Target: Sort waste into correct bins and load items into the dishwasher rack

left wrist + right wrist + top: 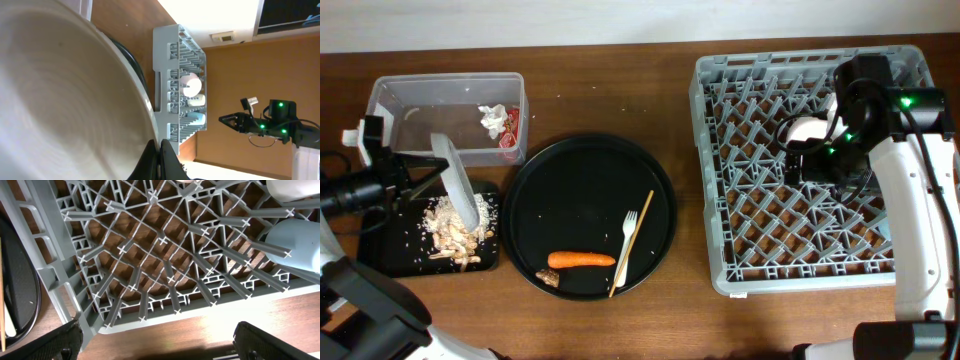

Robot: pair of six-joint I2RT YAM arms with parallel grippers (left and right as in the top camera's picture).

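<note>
My left gripper is shut on the rim of the white plate, held tilted on edge over the shallow black tray. The tray holds rice and brownish scraps. In the left wrist view the plate fills the left half of the frame with the jaws pinching its edge. The clear tub holds the tissue and red wrapper. My right gripper hangs open and empty over the grey rack, next to the white bowl. Its jaws are wide apart. The light-blue cup stands in the rack.
The round black tray in the middle holds the carrot, the white fork, the wooden stick and a small brown scrap. The left wrist view shows the bowl and two cups in the rack.
</note>
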